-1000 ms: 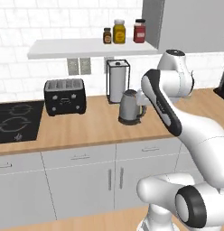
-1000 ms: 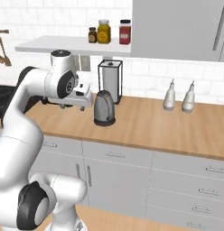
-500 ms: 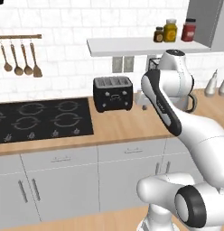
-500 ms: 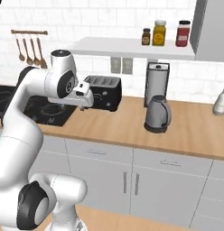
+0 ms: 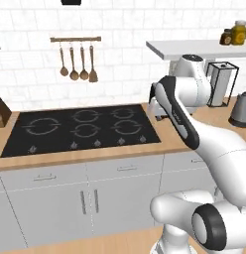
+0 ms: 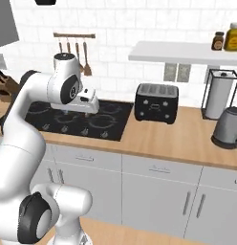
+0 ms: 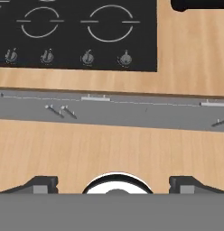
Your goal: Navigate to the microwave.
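The microwave is out of view. My gripper is open with nothing between its widely spread fingertips. It hangs above the floor, close to the counter's front edge, and faces down. The hand view looks down on the cooktop's knobs, the wooden counter edge and the grey drawer fronts below. The gripper shows left of centre in the right base view, and the gripper sits at the cooktop's right edge in the left base view.
A black four-slot toaster stands right of the cooktop, then a paper towel holder and a grey kettle. Jars sit on a white shelf. Utensils hang on the wall; a knife block stands far left.
The whole scene has slid to the right in both base views: the base has driven left along the counter. The cooktop now lies in front; the arm's pose is unchanged.
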